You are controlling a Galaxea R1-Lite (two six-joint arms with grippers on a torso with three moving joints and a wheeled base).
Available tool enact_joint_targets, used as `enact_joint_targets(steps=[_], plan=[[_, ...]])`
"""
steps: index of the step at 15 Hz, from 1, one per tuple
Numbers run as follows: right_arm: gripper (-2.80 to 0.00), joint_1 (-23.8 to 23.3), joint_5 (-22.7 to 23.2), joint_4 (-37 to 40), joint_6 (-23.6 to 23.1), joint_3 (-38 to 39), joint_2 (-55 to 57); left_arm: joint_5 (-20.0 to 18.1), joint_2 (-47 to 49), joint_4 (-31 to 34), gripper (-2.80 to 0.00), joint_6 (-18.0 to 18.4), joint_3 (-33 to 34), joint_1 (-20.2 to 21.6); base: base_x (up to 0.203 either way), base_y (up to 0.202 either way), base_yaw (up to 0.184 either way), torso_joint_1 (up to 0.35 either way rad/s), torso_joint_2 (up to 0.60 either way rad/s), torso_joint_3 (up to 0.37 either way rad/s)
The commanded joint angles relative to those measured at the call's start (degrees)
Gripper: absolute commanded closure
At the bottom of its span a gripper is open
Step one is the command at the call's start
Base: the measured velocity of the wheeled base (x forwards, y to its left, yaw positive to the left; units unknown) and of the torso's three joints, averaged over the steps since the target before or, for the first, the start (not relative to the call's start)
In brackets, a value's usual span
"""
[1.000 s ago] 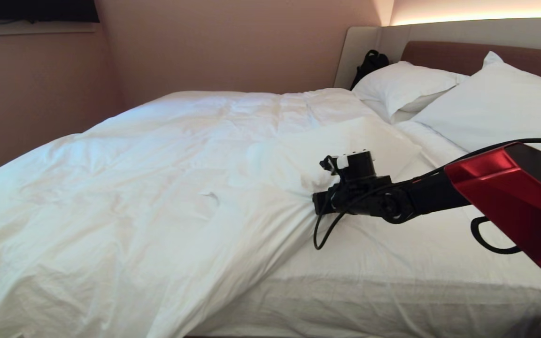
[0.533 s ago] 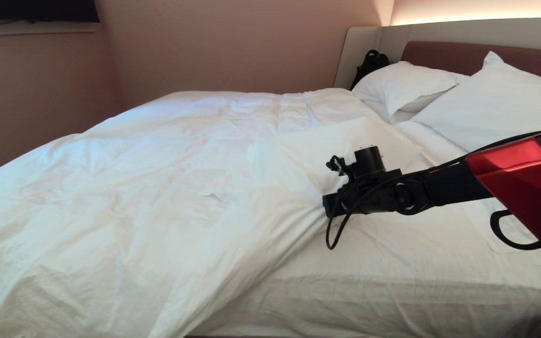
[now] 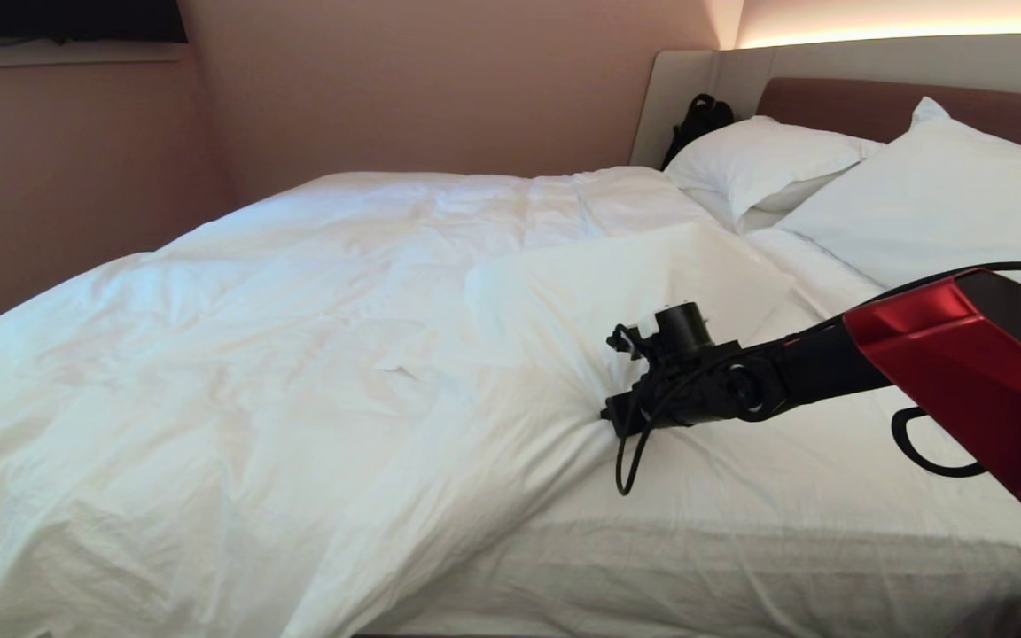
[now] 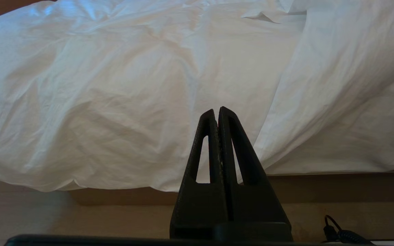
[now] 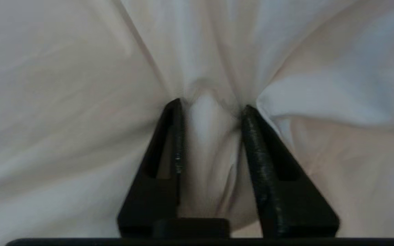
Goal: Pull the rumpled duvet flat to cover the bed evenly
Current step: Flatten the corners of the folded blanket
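Right end effector (image 5: 211, 106) parted, duvet (image 3: 298, 354) between

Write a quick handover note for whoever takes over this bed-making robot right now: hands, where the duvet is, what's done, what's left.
Right hand: out over the bed at the edge of the puffy white wrinkled duvet, fingers parted with a fold of it bunched between them; whether they grip it firmly, I cannot tell.
Left hand: shut, empty, parked low by the bedside.
Duvet: covers the far and foot part of the large white-sheeted bed; its near edge runs diagonally, leaving the near strip of sheet below the white pillows bare.
Done: most of the bed is covered.
Left: draw the near corner across the bare strip, smooth wrinkles.
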Motion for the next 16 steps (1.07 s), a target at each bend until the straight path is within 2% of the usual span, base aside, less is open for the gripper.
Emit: enact_joint_targets(steps=[1,10,13,16], plan=[[-2.80,0.1,0.1,-0.1,0.1,0.6,-1.4,0.0,0.0,0.0,0.00,0.0,0.0,0.0,0.000,0.000,0.000,0.000,0.00,0.000],[-2.80,0.4,0.2,-0.7,0.7,1.2,-11.3,0.0,0.0,0.0,0.00,0.0,0.0,0.0,0.000,0.000,0.000,0.000,0.00,0.000],[-2.80,1.0,0.2,-8.0,0.2,0.1,-11.2,0.0,0.0,0.0,0.00,0.0,0.0,0.0,0.000,0.000,0.000,0.000,0.00,0.000],[-2.80,1.5,0.2,-12.6,-0.4,-4.3,-4.9,0.0,0.0,0.0,0.00,0.0,0.0,0.0,0.000,0.000,0.000,0.000,0.00,0.000]])
